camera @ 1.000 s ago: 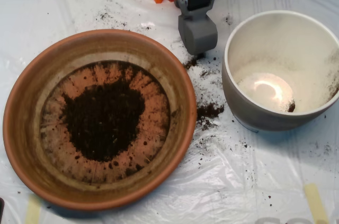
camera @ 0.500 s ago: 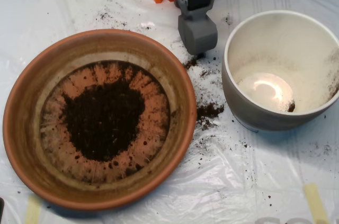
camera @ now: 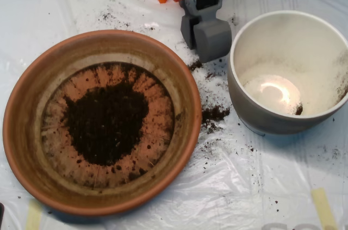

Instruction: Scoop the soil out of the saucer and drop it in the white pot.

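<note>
Gripper (camera: 206, 42), the grey scoop, hangs at the far side between saucer and pot, its two shells parted a little and holding nothing I can see. Left, the big terracotta saucer (camera: 32, 99) holds the soil (camera: 106, 124) heaped in its middle. Right, the white pot (camera: 255, 113) has only a few crumbs inside. Spilled soil (camera: 215, 114) dots the plastic-covered bench (camera: 261, 186) between them.
</note>
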Robot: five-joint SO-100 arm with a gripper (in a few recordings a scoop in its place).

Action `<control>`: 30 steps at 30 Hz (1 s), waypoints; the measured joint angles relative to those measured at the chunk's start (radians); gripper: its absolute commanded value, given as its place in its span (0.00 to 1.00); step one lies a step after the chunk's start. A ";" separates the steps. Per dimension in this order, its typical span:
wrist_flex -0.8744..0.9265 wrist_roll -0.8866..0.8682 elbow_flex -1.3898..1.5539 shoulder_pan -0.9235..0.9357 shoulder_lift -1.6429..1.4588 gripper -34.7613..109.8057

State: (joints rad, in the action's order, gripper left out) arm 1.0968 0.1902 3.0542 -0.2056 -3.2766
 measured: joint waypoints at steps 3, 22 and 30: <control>-0.008 0.023 -0.002 0.035 0.000 0.37; -0.066 -0.014 -0.347 0.284 0.086 0.43; -0.179 -0.058 -0.347 0.494 0.345 0.47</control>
State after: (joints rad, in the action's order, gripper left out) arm 0.9173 0.1319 2.7075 0.2884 -2.9314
